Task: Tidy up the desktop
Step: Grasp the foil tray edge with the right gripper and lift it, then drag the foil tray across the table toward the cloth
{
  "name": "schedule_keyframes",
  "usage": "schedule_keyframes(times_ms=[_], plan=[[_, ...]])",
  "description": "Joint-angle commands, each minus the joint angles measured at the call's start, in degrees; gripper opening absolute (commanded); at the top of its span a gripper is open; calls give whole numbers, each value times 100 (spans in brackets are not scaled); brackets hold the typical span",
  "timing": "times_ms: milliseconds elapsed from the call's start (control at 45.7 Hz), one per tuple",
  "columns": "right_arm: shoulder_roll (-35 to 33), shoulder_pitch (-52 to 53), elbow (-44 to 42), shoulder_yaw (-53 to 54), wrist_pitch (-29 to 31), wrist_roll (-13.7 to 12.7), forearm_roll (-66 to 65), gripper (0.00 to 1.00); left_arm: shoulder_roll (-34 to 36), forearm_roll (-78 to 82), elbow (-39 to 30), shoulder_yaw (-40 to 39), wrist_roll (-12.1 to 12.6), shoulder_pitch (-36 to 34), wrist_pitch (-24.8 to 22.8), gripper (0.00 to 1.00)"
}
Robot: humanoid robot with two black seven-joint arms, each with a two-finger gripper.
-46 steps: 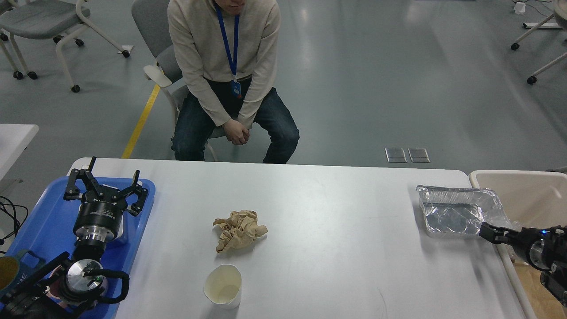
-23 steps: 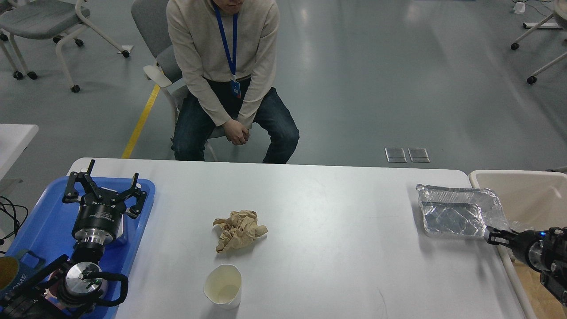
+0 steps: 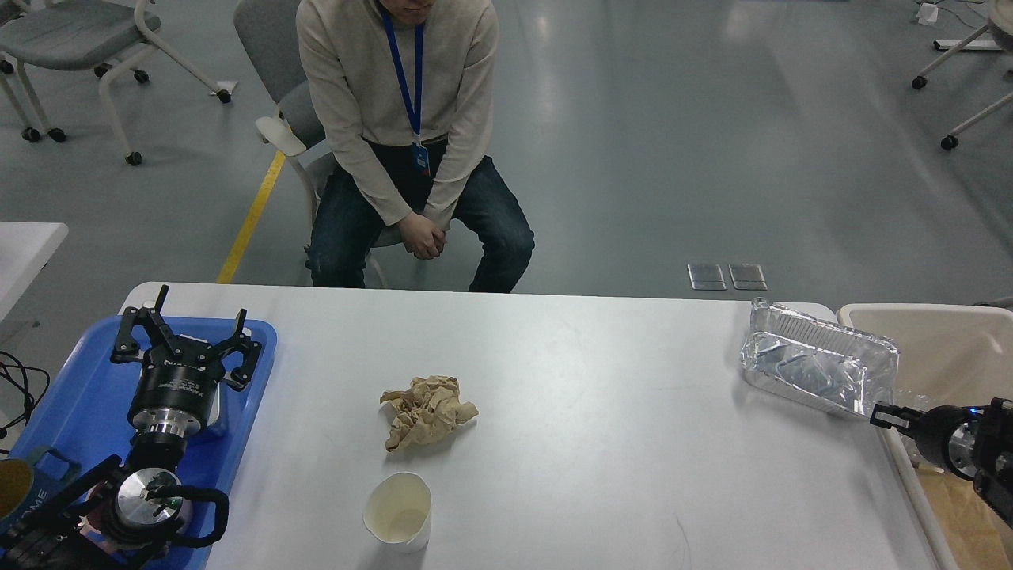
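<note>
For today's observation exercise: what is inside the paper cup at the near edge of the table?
The paper cup stands upright on the desktop, its mouth open to the camera. Its pale inner wall and part of the bottom look bare; the nearer wall hides the rest of the bottom.

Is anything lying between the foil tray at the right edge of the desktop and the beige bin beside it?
Nothing visible. The foil tray is tipped up at the desktop's right edge, right beside the beige bin. The right claw is at the tray's near right corner, with no other object in that gap.
</note>
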Motion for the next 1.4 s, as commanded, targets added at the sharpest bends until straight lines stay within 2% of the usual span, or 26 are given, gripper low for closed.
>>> schedule_keyframes(times_ms=[0, 153, 175, 219, 548, 1008, 1161, 1380], plan=[[-16, 95, 155, -8, 48, 27, 58, 0, 0, 0, 0, 0, -7, -1, 9, 96], [-534, 183, 936, 1, 180, 10, 76, 0, 8, 0, 0, 0, 2, -10, 0, 96], [-796, 209, 1364, 1, 188, -17, 76, 0, 17, 0, 0, -8, 2, -1, 0, 96], [-1034, 227, 1692, 1, 188, -52, 76, 0, 17, 0, 0, 0, 2, -10, 0, 96], [-2625, 280, 3556, 1, 215, -70, 58, 0, 8, 0, 0, 0, 2, -10, 0, 96], [-4638, 411, 5534, 36, 373, -8, 58, 0, 35, 0, -9, 0, 2, -27, 8, 96], [-4815, 605, 5702, 54, 505, 10, 41, 0, 26, 9, -9, 35, 10, -36, 9, 96], [-4314, 1123, 5947, 54, 777, -26, -82, 0, 35, 9, -18, 18, 10, -54, 9, 96]])
